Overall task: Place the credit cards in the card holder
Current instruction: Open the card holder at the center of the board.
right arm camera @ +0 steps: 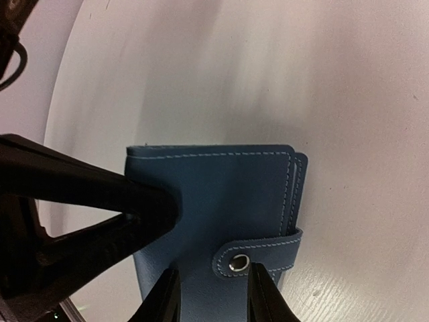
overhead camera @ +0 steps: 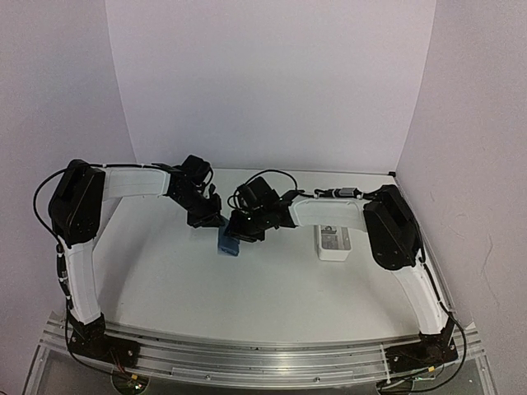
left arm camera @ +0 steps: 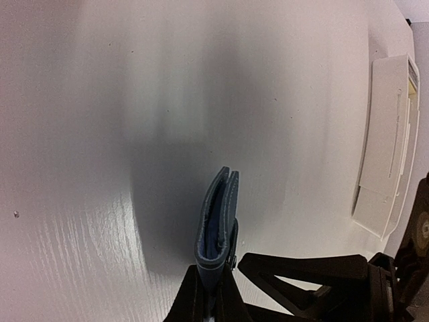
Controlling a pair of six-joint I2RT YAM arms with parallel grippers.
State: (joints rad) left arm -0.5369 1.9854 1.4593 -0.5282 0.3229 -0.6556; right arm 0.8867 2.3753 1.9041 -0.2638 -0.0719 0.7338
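The left gripper [left arm camera: 213, 292] pinches the card holder [right arm camera: 214, 201] on edge near the middle of the table [overhead camera: 272, 288], presenting its snap tab [right arm camera: 258, 253] to the right gripper [right arm camera: 209, 295], whose narrow jaws straddle the tab, whether gripping I cannot tell, probably to unsnap it.

Nothing can be read in any view: no lettering, label, brand mark, number or sign. The card holder [right arm camera: 221, 201], which fills the right wrist view from the centre towards 6 o'clock, bears only pale stitching and a plain metal snap with no stamp that can be made out.
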